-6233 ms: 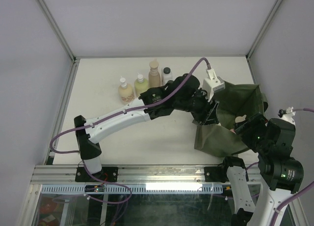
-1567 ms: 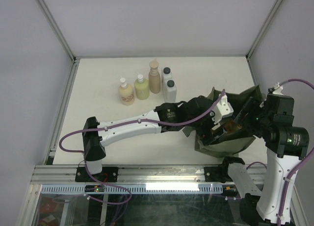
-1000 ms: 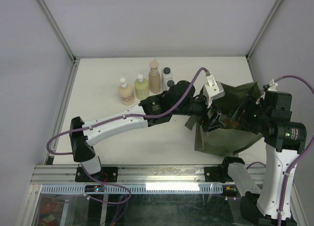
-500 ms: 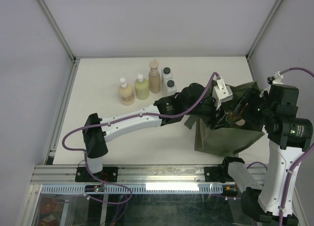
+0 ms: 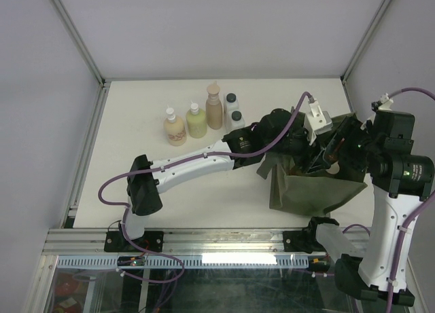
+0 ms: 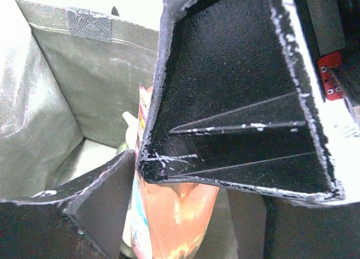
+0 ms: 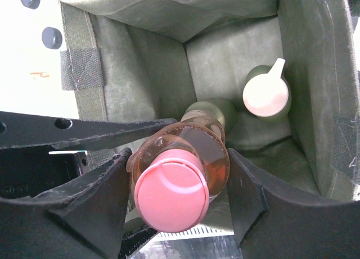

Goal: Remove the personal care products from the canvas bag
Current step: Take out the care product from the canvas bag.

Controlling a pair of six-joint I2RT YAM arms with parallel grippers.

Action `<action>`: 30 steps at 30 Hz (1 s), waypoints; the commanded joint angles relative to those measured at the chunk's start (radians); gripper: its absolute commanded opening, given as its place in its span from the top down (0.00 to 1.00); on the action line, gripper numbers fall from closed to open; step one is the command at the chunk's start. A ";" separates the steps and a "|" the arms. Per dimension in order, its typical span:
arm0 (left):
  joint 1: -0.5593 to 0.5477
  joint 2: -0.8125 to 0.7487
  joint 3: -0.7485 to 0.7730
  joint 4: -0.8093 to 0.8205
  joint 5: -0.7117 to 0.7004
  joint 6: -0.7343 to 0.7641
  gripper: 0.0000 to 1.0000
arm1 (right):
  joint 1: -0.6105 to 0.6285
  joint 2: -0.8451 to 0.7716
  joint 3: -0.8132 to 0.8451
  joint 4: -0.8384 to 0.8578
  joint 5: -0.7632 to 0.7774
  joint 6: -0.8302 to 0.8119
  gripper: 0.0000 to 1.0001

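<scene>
Right tool point(image 7: 180, 177) clamped on orange bottle point(image 7: 169, 198) in canvas bag point(image 7: 140, 73), left tool point(image 6: 139, 183) grip unclear

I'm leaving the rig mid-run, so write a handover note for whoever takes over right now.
Right end effector: fingers against both sides of the orange bottle, apparently gripping it in the bag.
Left end effector: also in the bag, jaws around that same bottle; grip unclear.
Done: five bottles stand at the back of the table.
To do: the orange bottle, plus a white-capped bottle and a green bottle deeper in the bag.
</scene>
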 commanded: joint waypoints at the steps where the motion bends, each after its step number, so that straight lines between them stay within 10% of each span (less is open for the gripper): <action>1: -0.010 0.023 0.058 0.046 -0.012 -0.008 0.34 | 0.006 -0.010 0.084 0.129 -0.122 0.042 1.00; 6: -0.012 -0.014 -0.037 0.152 0.011 -0.011 0.21 | 0.006 -0.009 0.084 0.127 -0.119 0.059 1.00; 18: -0.016 -0.040 -0.168 0.329 0.009 -0.006 0.35 | 0.005 -0.018 0.080 0.138 -0.165 0.092 1.00; 30: -0.017 -0.086 -0.160 0.341 0.001 0.008 0.86 | 0.006 -0.036 0.061 0.170 -0.219 0.079 0.93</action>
